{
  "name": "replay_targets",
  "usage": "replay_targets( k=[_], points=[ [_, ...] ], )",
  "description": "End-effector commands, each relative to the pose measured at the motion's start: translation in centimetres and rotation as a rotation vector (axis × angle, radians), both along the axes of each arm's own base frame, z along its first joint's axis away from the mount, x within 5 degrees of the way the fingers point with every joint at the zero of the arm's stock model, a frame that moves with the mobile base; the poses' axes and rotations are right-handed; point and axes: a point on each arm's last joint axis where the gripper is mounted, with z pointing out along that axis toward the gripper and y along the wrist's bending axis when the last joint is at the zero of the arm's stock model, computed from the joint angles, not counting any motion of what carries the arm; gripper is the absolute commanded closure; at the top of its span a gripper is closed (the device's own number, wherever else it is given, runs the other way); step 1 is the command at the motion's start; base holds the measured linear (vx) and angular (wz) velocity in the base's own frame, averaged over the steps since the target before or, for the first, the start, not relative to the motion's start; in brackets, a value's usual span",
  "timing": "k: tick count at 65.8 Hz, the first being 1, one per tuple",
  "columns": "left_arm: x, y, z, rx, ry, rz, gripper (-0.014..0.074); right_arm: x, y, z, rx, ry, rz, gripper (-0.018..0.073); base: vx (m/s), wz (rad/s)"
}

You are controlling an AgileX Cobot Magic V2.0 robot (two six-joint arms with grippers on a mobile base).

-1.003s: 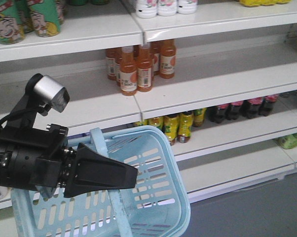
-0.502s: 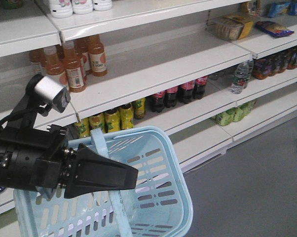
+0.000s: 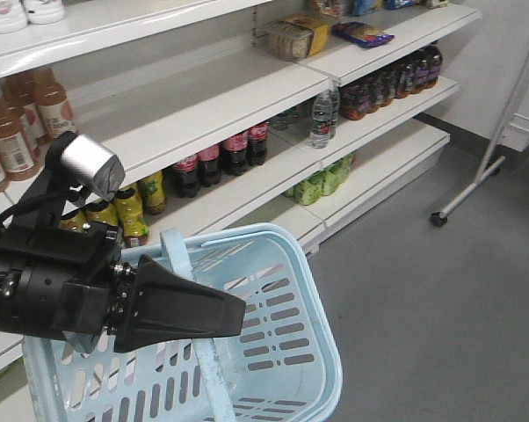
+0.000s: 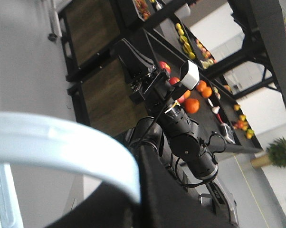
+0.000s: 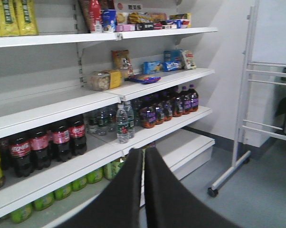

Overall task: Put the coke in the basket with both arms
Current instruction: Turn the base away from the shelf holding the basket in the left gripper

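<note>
The left end effector [image 3: 231, 312], a black wedge on the arm that carries a silver-grey cylinder [image 3: 89, 165], is clamped shut over the swing handle [image 3: 207, 369] of the basket [image 3: 247, 236]. The left wrist view shows the same pale blue handle [image 4: 62, 142] curving into the black jaws. The basket hangs tilted in front of the shelving and above the grey floor [image 3: 440, 308]; no bottle can be seen inside it.

Behind the basket, yellow-labelled bottles [image 3: 128, 207] stand on a low shelf [image 3: 256, 185]. Just to their right on that shelf stands the coke [image 3: 235, 149], a row of dark bottles with red labels. Clear water bottles [image 3: 322, 119] stand farther right.

The right end effector [image 5: 144, 153] is closed on nothing, its jaws nearly touching, well apart from the coke [image 5: 60, 140].
</note>
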Motion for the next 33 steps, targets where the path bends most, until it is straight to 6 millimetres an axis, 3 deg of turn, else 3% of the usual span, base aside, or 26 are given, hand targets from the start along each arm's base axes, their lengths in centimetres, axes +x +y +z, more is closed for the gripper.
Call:
replay_targets(
  k=[1, 33],
  points=[
    [-0.79, -0.02, 2.08, -0.11, -0.019, -0.032, 0.0603, -0.11, 0.02, 0.47, -0.022, -0.077, -0.001, 0.0561, -0.05, -0.47],
    [-0.79, -0.02, 2.08, -0.11, -0.019, -0.032, 0.0603, -0.11, 0.02, 0.47, -0.022, -0.077, -0.001, 0.0561, -0.04, -0.48]
  ],
)
